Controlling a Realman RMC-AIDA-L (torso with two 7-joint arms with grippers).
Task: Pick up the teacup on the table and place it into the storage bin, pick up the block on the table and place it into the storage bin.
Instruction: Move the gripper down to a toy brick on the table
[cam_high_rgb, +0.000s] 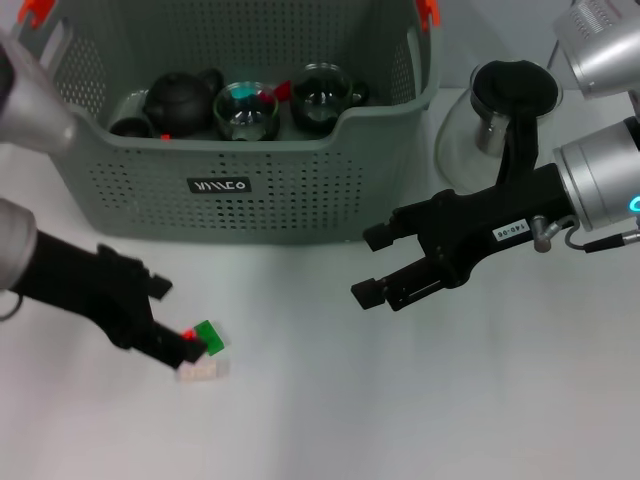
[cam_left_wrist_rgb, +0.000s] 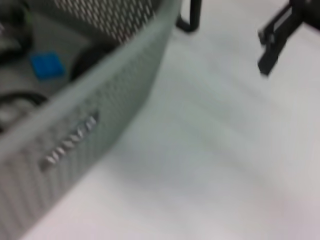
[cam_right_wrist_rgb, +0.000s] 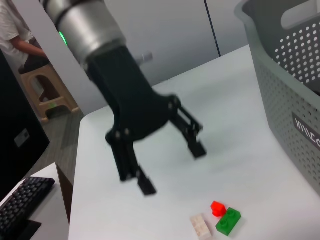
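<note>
The grey-green storage bin (cam_high_rgb: 250, 205) stands at the back of the table. Inside it are a dark teapot (cam_high_rgb: 180, 100) and two glass teacups (cam_high_rgb: 247, 110), (cam_high_rgb: 322, 97). On the table in front of the bin's left end lie small blocks: red (cam_high_rgb: 188, 333), green (cam_high_rgb: 208, 335) and white (cam_high_rgb: 203, 370). My left gripper (cam_high_rgb: 175, 318) is open, low over the table, right beside the blocks. The right wrist view shows it (cam_right_wrist_rgb: 172, 167) apart from the red (cam_right_wrist_rgb: 217, 207), green (cam_right_wrist_rgb: 228, 220) and white (cam_right_wrist_rgb: 201, 226) blocks. My right gripper (cam_high_rgb: 368, 265) is open and empty before the bin's right corner.
A glass pitcher with a black lid (cam_high_rgb: 480, 125) stands on the table right of the bin, behind my right arm. In the left wrist view the bin wall (cam_left_wrist_rgb: 100, 110) is close by, with a blue piece (cam_left_wrist_rgb: 47, 65) inside. White tabletop stretches in front.
</note>
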